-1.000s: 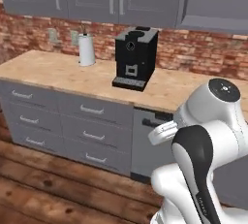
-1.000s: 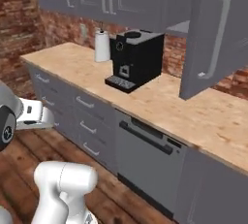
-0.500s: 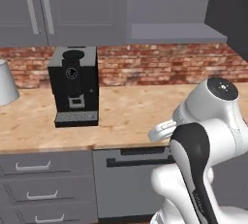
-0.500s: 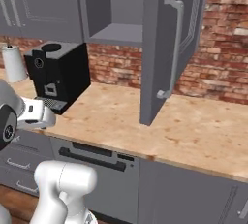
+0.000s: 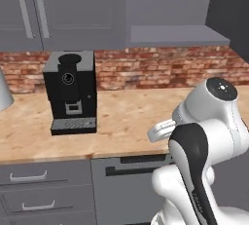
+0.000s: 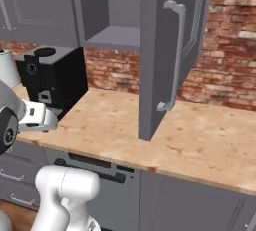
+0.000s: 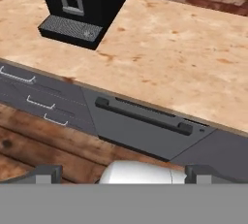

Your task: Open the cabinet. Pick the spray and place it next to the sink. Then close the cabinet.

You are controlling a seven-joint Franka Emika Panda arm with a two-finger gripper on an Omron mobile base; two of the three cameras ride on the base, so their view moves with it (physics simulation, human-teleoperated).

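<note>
Grey cabinet shelf (image 5: 177,35) is seen bare in the left base view, well above the arm; the spray cannot be found there, nor a sink. In the right base view the cabinet (image 6: 167,50) door is swung open over the wooden counter (image 6: 200,145), so the first step is judged done. In the hand view the gripper (image 7: 121,174) is held with jaws spread wide and nothing between them, the coffee machine (image 7: 82,0) far ahead. Only closing is judged left.
</note>
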